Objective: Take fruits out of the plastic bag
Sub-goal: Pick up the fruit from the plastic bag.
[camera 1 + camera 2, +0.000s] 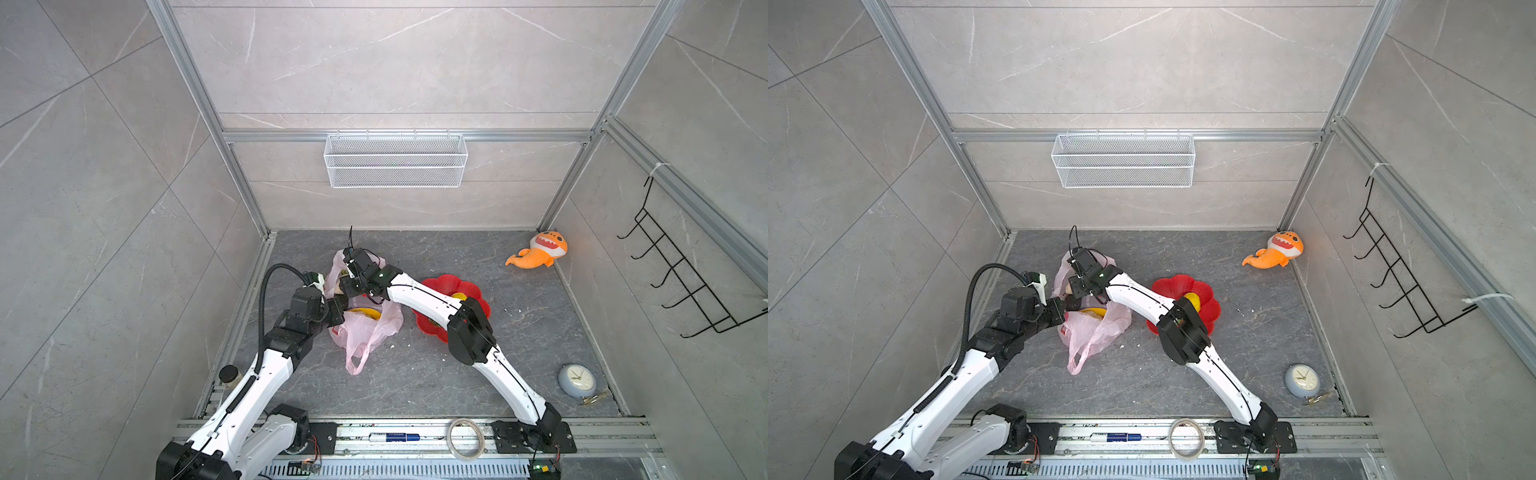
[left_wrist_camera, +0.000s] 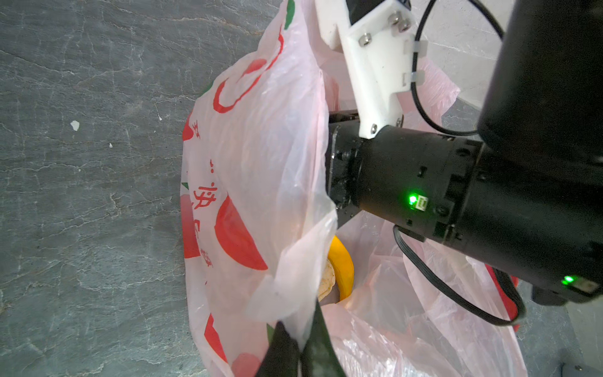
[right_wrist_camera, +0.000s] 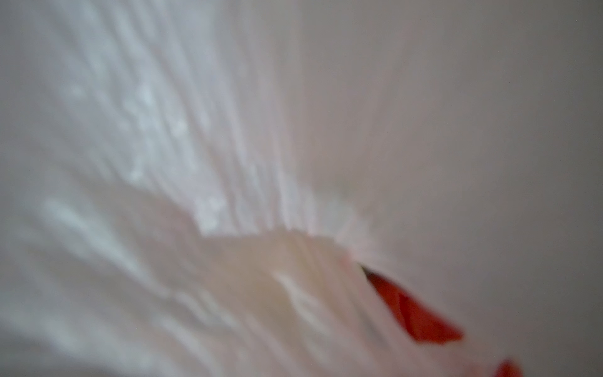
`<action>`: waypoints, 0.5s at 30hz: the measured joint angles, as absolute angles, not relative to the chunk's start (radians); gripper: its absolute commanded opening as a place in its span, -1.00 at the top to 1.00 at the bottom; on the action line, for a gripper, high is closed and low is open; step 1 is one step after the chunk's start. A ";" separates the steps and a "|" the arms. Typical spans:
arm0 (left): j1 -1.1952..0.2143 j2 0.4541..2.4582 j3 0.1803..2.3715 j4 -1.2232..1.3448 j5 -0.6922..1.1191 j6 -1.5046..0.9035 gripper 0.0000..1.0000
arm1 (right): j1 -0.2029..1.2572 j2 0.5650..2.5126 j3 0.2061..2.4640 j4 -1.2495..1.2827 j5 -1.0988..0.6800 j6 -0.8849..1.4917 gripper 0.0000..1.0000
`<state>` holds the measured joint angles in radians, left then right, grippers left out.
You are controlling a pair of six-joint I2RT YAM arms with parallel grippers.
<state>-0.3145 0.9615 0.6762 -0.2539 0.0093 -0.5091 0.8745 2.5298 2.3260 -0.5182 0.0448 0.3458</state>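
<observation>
**item 1, left gripper** (image 2: 302, 339): at the bag's left side. jaws pressed together on a fold of the bag's rim, holding that lip up off the floor.

**item 2, plastic bag** (image 1: 376, 328): thin pink film with red prints, lying on the grey floor between the two arms. its mouth faces up, and one loop handle (image 1: 356, 361) trails toward the robot's base.

**item 3, fruits in the bag:** the banana (image 2: 343, 266) lies low inside, its long axis running roughly along the pinched lip. a lumpy beige fruit (image 2: 327, 280) touches its inner curve. any others are hidden under the film.

**item 4, right gripper** (image 1: 347, 286): entered through the mouth from the right, with its wrist crossing the rim.
- the fingers are buried behind film, and the right wrist view gives only blurred pink plastic and a red print. whether the jaws are spread or closed on something cannot be told.
- judged the nearer arm to the fruit, since the other is busy with the lip.
- the banana seems to lie below the jaws and toward the robot. it is best taken across its narrow width, not along the curve.

**item 5, red flower plate** (image 1: 436, 286): just beside the bag on the right, partly under the right arm, with a small yellow fruit (image 1: 459, 296) on it. the likely exit is up and rightward, and loose film may cling to the fingers and drag.

**item 6, far right:** orange plush shark (image 1: 540, 251) and clock (image 1: 577, 380), both well apart from the work.
</observation>
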 measured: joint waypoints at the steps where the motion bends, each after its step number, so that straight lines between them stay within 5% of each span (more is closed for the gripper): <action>1: -0.315 0.962 0.676 -0.254 0.009 -0.509 1.00 | 0.875 2.515 2.309 -0.519 0.043 0.343 0.47; 15: -0.315 0.955 0.674 -0.252 0.001 -0.528 1.00 | 0.875 2.234 2.042 -0.508 0.010 0.317 0.48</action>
